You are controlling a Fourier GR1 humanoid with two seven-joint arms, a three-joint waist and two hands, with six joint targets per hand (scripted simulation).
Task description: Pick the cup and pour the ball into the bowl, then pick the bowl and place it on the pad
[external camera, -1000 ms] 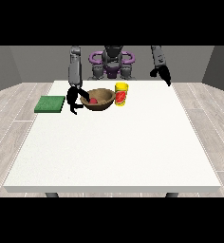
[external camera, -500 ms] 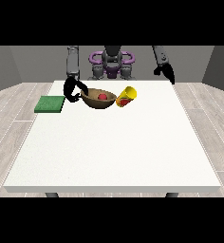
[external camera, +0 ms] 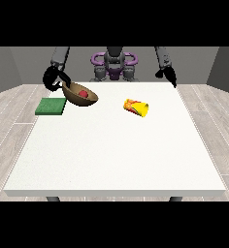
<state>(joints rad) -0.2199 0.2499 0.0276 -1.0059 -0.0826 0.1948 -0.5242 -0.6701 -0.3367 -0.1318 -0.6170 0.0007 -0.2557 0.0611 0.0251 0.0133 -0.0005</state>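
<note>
Front view. White table (external camera: 116,150) fills the frame; robot small at 12 o'clock.

Brown bowl (external camera: 80,96) is lifted and tilted, its rim dipping toward the view's right, with the red ball (external camera: 83,93) inside it. The hand at the view's left (external camera: 53,78) has curled fingers hooked on the bowl's raised rim at about 10 o'clock of the bowl. Bowl hangs just to the 3 o'clock side of the green pad (external camera: 51,106), which lies flat near the table's left edge; bowl and pad are not yet touching, as far as I can tell.

Yellow cup (external camera: 136,107) lies on its side on the table, mouth toward 4 o'clock, well apart from the bowl at its 3 o'clock.

The hand at the view's right (external camera: 166,74) hangs over the far right corner, holding nothing; whether its fingers are spread I cannot tell.

Progress, judged: pour looks done, ball in bowl. Bowl picked. Left: carry toward 9 o'clock, set down on pad, release.
</note>
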